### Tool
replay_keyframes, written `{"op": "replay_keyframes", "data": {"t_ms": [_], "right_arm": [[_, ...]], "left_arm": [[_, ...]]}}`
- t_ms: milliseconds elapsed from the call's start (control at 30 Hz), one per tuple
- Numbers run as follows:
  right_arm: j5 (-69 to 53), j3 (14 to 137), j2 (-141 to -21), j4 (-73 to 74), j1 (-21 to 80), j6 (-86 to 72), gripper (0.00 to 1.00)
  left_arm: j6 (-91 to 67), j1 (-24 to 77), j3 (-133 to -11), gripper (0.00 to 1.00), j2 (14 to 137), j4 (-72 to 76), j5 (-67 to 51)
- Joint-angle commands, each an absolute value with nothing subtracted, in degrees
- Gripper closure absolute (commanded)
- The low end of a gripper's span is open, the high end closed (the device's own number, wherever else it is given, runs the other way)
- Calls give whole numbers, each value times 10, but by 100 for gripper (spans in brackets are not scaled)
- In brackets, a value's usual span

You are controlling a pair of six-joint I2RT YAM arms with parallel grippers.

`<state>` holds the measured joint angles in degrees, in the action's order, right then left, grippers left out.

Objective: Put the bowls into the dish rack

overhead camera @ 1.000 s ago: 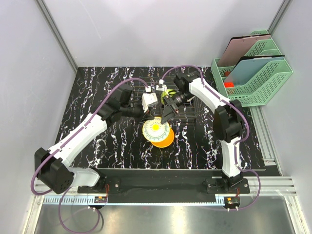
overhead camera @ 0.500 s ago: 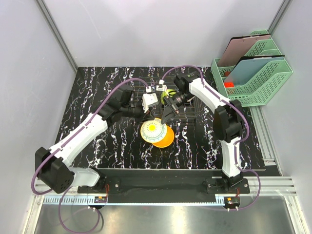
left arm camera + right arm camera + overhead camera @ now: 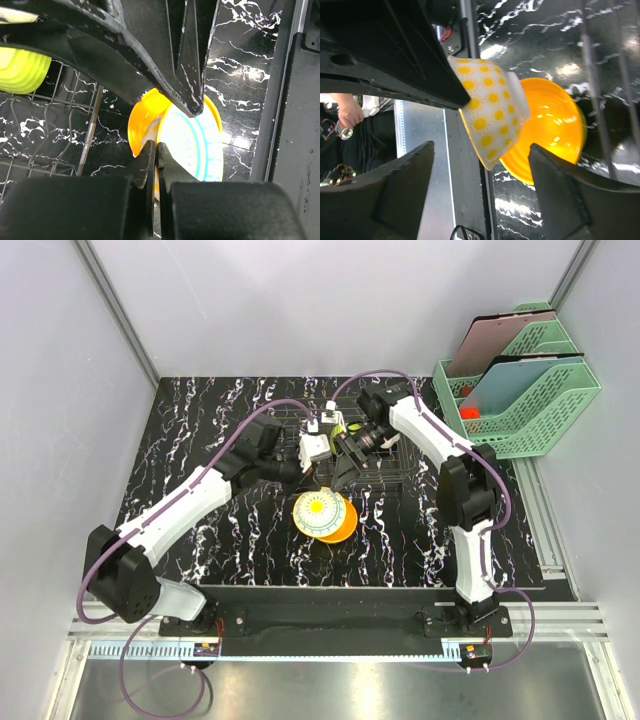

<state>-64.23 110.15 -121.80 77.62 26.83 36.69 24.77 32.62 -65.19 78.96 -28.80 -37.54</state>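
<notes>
Release seems the step: left fingers (image 3: 146,162) clench the rim of the yellow-dotted bowl (image 3: 487,115), tipped over the orange bowl (image 3: 550,130) near the dish rack (image 3: 75,100), while right fingers (image 3: 395,195) stand spread either side of it. Next, I judge, the left lets go while the right stays open. Around: glossy black marbled tabletop (image 3: 200,430), grey walls (image 3: 300,300), green file trays (image 3: 530,400).

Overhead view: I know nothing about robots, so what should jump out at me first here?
In the middle, a yellow-patterned bowl hangs tilted over an orange bowl. The left gripper pinches the patterned bowl's rim, while the right gripper gapes open beside it. Beyond them, a lime bowl already sits in the wire rack.
</notes>
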Motion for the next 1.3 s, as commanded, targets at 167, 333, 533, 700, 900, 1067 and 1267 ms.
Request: {"op": "replay_keyframes", "data": {"t_ms": [167,333,533,700,900,1067,1267], "right_arm": [[-594,1114,-1197,939,206,352,7],[-578,1104,-1166,939,195,350,6],[-570,1110,-1142,939,189,338,5],[-564,1124,-1140,940,185,328,5],[-562,1136,-1142,939,184,320,4],[-557,1136,-1143,938,185,320,4],[-551,1135,-1144,938,184,323,4]], "left_arm": [[246,334,-633,100,813,-206,-410],[248,336,-627,100,833,-177,-414],[229,335,-614,100,844,-141,-366],[240,336,-599,100,856,-133,-359],[267,336,-585,99,874,-145,-363],[271,335,-586,87,883,-155,-353],[265,335,-591,72,885,-159,-352]]}}
